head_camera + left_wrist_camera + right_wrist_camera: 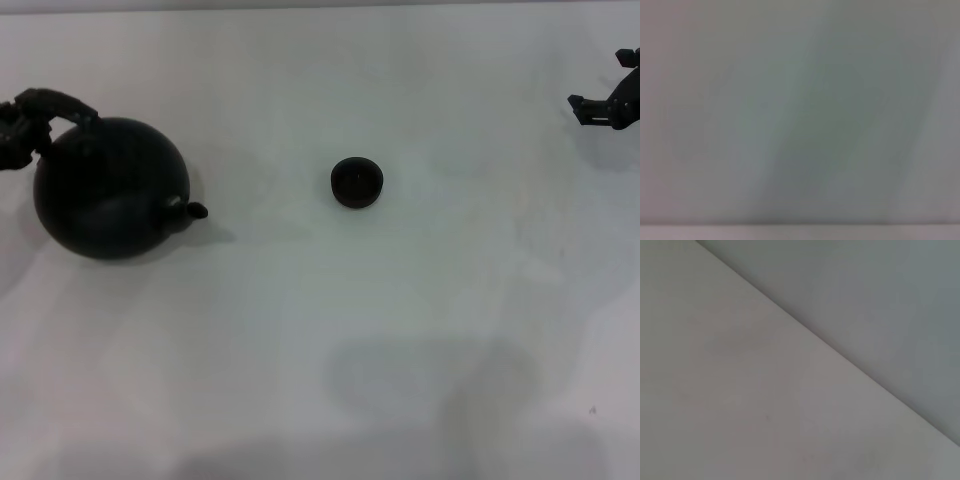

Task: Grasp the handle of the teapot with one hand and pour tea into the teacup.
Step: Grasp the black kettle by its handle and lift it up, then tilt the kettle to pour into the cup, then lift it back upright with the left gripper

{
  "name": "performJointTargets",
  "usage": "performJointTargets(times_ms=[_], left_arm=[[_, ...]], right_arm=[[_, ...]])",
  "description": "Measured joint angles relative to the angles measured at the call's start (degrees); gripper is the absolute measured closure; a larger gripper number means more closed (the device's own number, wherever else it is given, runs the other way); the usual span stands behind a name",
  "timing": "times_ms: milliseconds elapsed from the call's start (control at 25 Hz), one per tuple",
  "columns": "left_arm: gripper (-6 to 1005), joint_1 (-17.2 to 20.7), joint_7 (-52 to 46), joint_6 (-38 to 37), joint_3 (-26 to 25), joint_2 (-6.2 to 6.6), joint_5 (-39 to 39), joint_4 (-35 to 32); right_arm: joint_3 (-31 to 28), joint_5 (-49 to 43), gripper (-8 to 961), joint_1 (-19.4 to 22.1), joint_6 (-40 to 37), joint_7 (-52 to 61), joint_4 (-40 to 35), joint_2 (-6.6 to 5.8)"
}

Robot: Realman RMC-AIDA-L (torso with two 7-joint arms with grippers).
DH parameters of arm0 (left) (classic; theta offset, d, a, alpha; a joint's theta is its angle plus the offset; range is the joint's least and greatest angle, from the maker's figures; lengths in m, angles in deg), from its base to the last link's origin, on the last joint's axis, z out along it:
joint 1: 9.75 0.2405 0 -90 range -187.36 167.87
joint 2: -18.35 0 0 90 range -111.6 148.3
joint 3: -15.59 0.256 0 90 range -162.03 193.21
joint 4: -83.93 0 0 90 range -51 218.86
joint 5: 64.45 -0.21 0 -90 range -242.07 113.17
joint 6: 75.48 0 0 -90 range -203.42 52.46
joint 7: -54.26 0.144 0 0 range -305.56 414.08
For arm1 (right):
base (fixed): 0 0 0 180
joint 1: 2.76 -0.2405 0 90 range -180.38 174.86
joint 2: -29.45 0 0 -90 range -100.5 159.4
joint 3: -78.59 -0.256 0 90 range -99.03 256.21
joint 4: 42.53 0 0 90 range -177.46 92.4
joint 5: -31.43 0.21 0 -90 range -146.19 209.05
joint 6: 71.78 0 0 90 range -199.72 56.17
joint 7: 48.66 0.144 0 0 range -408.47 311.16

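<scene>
Handle [60, 103] met by left gripper [18, 130], jaw state cannot be told; teapot [110, 188] upright, teacup [357, 183] well apart, pour left. Right gripper [605, 105] parked, jaws unclear.

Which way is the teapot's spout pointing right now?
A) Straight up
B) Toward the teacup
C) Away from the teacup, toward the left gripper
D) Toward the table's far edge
B: in the head view the teapot has its short spout on the side facing the teacup, while the left gripper sits at the handle on the opposite side.
</scene>
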Motion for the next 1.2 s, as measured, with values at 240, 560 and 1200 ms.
performJointTargets(times_ms=[240, 560, 1200], left_arm=[[774, -2.3, -0.8, 0.0, -0.1, 0.24, 0.4, -1.4], [775, -7.0, -5.8, 3.9, -0.3, 0.75, -5.7, -5.0], [785, -19.3, -22.5, 9.2, 0.0, 0.52, -29.0, -9.7]], right_arm=[[0.0, 1.4, 84, 0.0, -0.3, 0.0, 0.0, 0.07], [0.0, 8.1, 84, 0.6, 1.2, -1.5, -1.4, 0.01], [0.0, 31.8, 99, 3.2, 14.5, -16.1, -1.5, -0.1]])
